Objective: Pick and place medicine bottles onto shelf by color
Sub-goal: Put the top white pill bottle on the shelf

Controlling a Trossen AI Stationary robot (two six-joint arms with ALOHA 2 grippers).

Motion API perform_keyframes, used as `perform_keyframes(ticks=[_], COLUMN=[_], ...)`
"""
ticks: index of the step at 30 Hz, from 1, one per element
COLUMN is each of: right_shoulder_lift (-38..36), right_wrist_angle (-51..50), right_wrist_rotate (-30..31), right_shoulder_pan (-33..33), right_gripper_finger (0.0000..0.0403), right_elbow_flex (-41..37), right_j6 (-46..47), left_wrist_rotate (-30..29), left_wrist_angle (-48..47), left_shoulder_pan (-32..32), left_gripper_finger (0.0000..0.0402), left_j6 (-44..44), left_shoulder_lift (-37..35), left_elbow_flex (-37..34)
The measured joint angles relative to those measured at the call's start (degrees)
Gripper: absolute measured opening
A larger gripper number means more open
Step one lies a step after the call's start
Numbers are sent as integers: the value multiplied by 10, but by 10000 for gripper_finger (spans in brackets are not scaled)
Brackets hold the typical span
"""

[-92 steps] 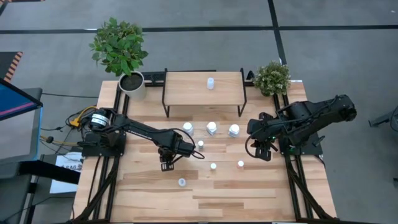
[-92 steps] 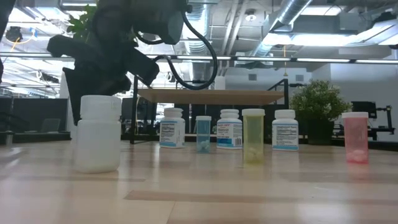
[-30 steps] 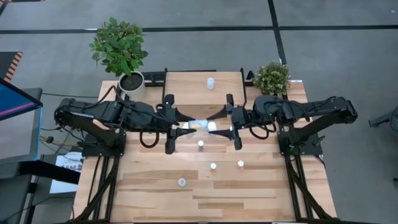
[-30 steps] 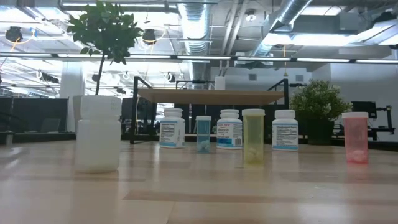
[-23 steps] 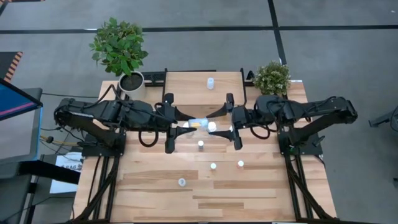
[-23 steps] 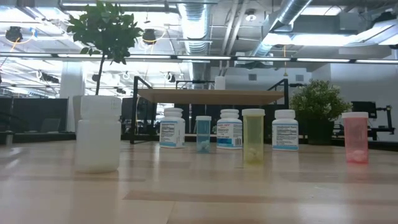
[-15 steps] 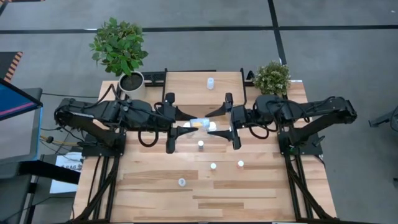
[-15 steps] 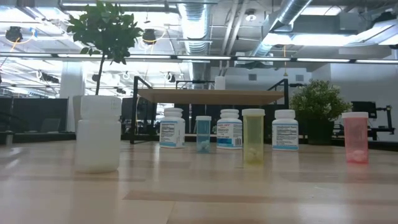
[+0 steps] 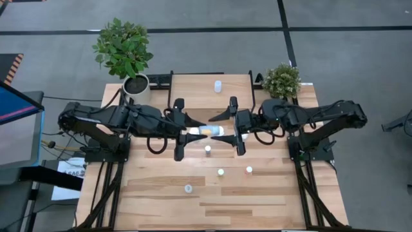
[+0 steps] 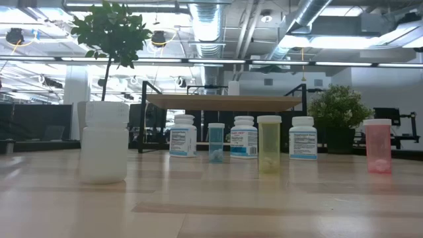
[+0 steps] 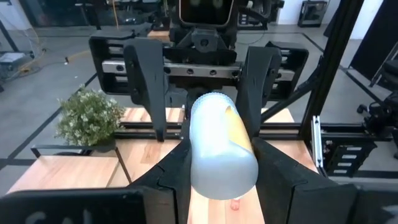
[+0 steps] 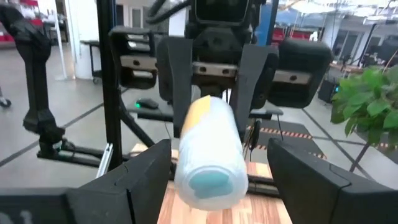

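A bottle (image 9: 205,131) is held horizontally above the table (image 9: 257,193), in front of the shelf (image 9: 193,90), between both grippers. It is clamped by the left gripper (image 9: 187,131). The right gripper (image 9: 226,131) is spread wide around its other end, fingers (image 12: 155,168) clear of it. One bottle (image 9: 217,86) stands on the shelf; the remaining bottles (image 10: 244,137) stand on the table.

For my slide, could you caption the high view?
Left gripper passes a pale bottle to the open right gripper.
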Motion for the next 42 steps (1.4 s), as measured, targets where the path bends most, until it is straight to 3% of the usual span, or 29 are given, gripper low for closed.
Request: perform_keyframes(ticks=[10, 16, 21, 29, 33, 39, 42], right_shoulder_lift=[2, 1, 1, -12, -34, -72, -74], right_wrist_angle=[0, 0, -3, -18, -81, -264, -358], right_wrist_rotate=[0, 0, 0, 0, 4, 101, 107], right_shoulder_pan=[0, 0, 0, 2, 2, -24, -64], right_gripper_finger=[238, 180, 127, 138, 135, 126, 126], right_elbow_flex=[0, 0, -1, 0, -1, 0, 20], right_j6=[0, 0, 0, 4, 27, 49, 69], left_wrist_rotate=[-1, -2, -7, -31, -49, -57, -56], left_wrist_angle=[3, 2, -11, -57, -115, -211, -236], left_shoulder_pan=[0, 0, 0, 0, 0, 0, 0], left_gripper_finger=[113, 112, 135, 191, 212, 219, 220], left_j6=[1, 1, -1, -12, -54, -122, -137], left_shoulder_lift=[0, 0, -1, -18, -46, -59, -50], left_elbow_flex=[0, 0, 0, 0, 0, 0, 0])
